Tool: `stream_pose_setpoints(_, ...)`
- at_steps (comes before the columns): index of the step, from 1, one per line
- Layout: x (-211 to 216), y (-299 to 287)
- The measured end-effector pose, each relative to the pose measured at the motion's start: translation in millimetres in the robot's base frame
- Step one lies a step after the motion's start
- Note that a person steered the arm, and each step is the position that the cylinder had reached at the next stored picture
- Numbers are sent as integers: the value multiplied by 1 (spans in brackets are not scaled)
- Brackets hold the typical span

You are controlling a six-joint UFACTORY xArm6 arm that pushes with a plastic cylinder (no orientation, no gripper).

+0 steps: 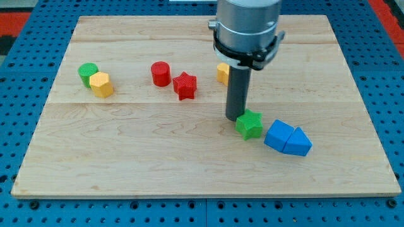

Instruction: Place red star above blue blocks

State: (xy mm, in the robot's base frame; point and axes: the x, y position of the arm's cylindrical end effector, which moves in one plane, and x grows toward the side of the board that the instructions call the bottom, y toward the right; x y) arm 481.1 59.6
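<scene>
The red star (pixel 185 85) lies on the wooden board (pixel 126 157), left of centre, with a red cylinder (pixel 161 74) just to its left. Two blue blocks, a cube-like one (pixel 278 135) and a wedge-shaped one (pixel 298 143), touch each other at the view's lower right. A green star (pixel 250 124) sits just left of them. My tip (pixel 235 117) stands at the green star's upper left edge, right of and below the red star.
A green cylinder (pixel 88 73) and a yellow hexagonal block (pixel 101 84) touch at the view's left. A yellow block (pixel 223 72) is partly hidden behind the rod. Blue pegboard (pixel 25 94) surrounds the board.
</scene>
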Motion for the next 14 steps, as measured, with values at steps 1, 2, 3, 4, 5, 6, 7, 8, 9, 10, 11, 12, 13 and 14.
stream_pose_setpoints(1,15,12)
stream_pose_setpoints(2,17,36)
stream_pose_setpoints(3,-1,12)
stream_pose_setpoints(4,-49,7)
stream_pose_setpoints(5,-91,44)
stream_pose_setpoints(6,-115,52)
stream_pose_setpoints(7,-122,-19)
stream_pose_setpoints(8,-116,-79)
stream_pose_setpoints(9,-89,-98)
stream_pose_setpoints(10,-75,-101)
stream_pose_setpoints(11,-55,-112)
stream_pose_setpoints(12,-31,-113)
stream_pose_setpoints(13,-16,-105)
stream_pose_setpoints(14,-16,-58)
